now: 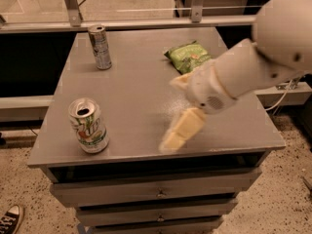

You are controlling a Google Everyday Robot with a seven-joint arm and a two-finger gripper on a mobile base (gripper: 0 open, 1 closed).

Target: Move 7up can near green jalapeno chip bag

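Pale yellow fingers [183,126] are seen on the gripper [168,114], which is held over the front middle of the grey table [131,82], close to its front edge. The two fingers are spread wide apart, with nothing held between them; only bare tabletop shows in the gap. The lower finger is pointed down and to the left, toward the front edge. Behind the gripper, the white arm [253,67] is stretched in from the upper right, and the near right part of the green jalapeno chip bag [186,57] is covered by it. The bag is laid flat toward the back right of the table. The 7up can [88,126] is stood upright at the front left corner, well apart from the bag and apart from the gripper, with only open tabletop between can and gripper. A slimmer silver can [100,47] is stood upright at the back left. Drawers [156,191] are set below the tabletop. A dark shoe [9,219] is seen on the speckled floor [273,199] at the lower left corner.
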